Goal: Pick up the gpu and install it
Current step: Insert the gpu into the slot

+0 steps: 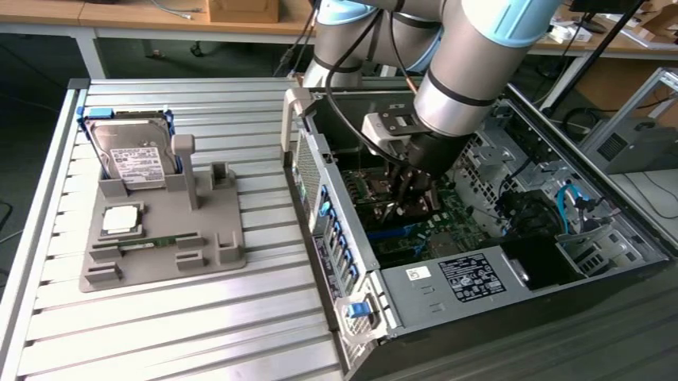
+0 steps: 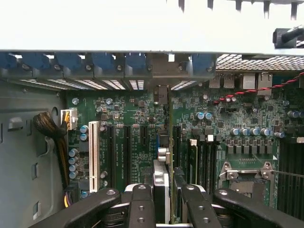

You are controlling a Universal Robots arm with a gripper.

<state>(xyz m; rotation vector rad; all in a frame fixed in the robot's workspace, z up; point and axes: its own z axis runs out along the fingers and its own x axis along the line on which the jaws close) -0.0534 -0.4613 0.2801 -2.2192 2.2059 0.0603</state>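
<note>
Wrist view: jaws clenched on the gpu [image 2: 161, 183], with black fingers [image 2: 141, 209] on either side of it. The card is seen edge-on, a thin strip with silver and blue parts, standing over the black slots of the motherboard [image 2: 128, 123]. The fingers cut off its near end. Whether its lower edge sits in a slot cannot be told.

The board is green and crowded with small round capacitors. A long white slot [image 2: 93, 156] lies beside the black ones, and the metal-framed CPU socket [image 2: 244, 178] is on the other side. A braided cable bundle [image 2: 47, 126] plugs in at the board's edge, and a thin red cable [image 2: 266, 90] crosses one corner. A row of blue clips [image 2: 71, 61] lines the rear wall, with a washed-out white band beyond it.

In the exterior view the grey and pale-blue arm [image 1: 477, 63] reaches down into the open case [image 1: 424, 294], which is grey sheet metal with a perforated rear. The card is hard to make out there, dark against the board under the wrist.

On that view's left, a grey plastic fixture [image 1: 159, 246] holds an upright hard drive [image 1: 132, 155] with a white label, a square chip [image 1: 122, 220] and a slim green stick [image 1: 159, 240]. Everything rests on a ribbed aluminium table [image 1: 212, 333]. Wood-topped tables and a cardboard box [image 1: 244, 9] stand behind.
</note>
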